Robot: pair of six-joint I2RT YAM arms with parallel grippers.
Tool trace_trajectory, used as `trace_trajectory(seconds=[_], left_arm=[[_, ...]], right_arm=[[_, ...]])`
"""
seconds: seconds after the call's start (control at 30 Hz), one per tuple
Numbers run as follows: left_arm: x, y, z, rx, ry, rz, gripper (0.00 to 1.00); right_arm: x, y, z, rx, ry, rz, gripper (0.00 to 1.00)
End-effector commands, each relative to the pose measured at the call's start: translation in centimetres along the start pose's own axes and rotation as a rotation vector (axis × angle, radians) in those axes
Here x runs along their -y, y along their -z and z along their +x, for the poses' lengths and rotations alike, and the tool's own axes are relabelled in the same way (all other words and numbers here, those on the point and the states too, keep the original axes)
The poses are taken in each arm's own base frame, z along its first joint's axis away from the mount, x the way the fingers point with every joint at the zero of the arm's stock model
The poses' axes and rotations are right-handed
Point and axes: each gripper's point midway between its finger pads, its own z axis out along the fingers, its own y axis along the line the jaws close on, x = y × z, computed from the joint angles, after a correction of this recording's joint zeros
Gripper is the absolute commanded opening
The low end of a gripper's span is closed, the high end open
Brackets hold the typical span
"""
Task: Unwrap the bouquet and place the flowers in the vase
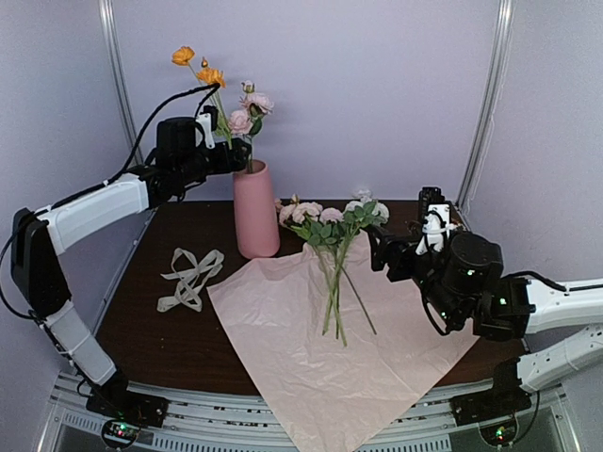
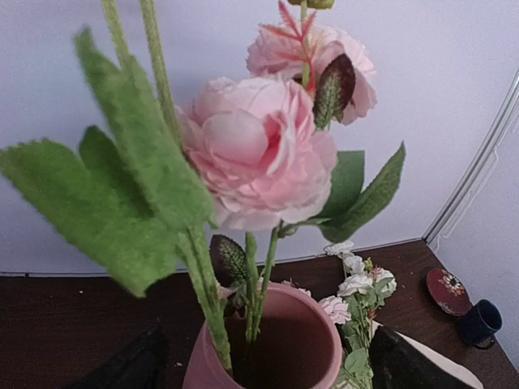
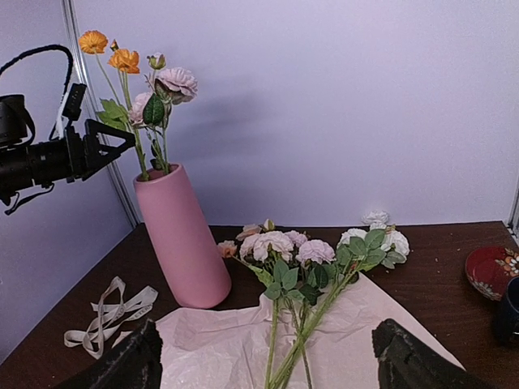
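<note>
The pink vase (image 1: 255, 212) stands upright at the back of the table and holds orange flowers (image 1: 209, 73) and pink flowers (image 1: 250, 108). My left gripper (image 1: 226, 153) hovers at the vase mouth (image 2: 268, 340), open, its fingers (image 2: 122, 369) wide on either side of the stems and touching none. The bouquet is unwrapped: several pink and white flowers (image 1: 334, 245) lie on the flat pink paper (image 1: 330, 358), heads toward the vase. My right gripper (image 1: 382, 256) is open and empty, low, just right of these flowers (image 3: 316, 259).
The cream ribbon (image 1: 191, 276) lies loose on the table left of the paper. A red dish (image 3: 491, 271) and a dark blue cup (image 3: 511, 312) sit at the far right. The paper overhangs the table's near edge.
</note>
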Motion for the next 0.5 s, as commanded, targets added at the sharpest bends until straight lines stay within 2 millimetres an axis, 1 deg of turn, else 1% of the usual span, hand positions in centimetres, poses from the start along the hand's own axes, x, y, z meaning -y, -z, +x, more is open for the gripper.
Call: trace_trajectory(seconds=[0.0,0.03,0.1,0.17,0.2,0.27,0.3,0.37,0.47], left_arm=[[0.5,4.1,-3.9,0.089,0.018,0.022,0.98],[0.3,4.7,-4.0,0.087,0.025,0.012,0.98],[-1.1,6.2,-3.8,0.079,0.070,-0.063,0.98],[-2.8,8.0,-2.8,0.056,0.099,-0.147,0.98],[-3.8,8.9,-1.2,0.028,0.110,-0.190,0.98],[-5.1,10.9,0.5,0.027,0.107,-0.229,0.98],[-5.1,12.2,0.7,0.051,0.094,-0.215,0.98],[-5.1,13.7,2.4,0.075,0.069,-0.172,0.98],[-4.4,15.0,5.0,0.079,0.056,-0.083,0.98]], right_arm=[[-0.3,-0.4,-1.6,0.018,0.003,0.006,0.91],[-0.4,-0.4,-1.9,0.020,0.005,0.005,0.91],[-0.5,-0.6,-2.9,0.022,-0.002,0.003,0.91],[-0.8,-1.1,-4.1,0.012,-0.012,-0.010,0.91],[-1.0,-1.6,-4.5,0.001,-0.018,-0.024,0.91],[-1.4,-3.0,-4.1,-0.053,-0.012,-0.047,0.91],[-1.3,-4.1,-3.5,-0.090,-0.001,-0.046,0.91],[-1.5,-5.8,-1.4,-0.185,0.044,-0.037,0.90],[-0.3,-8.7,3.6,-0.339,0.103,0.035,0.87]])
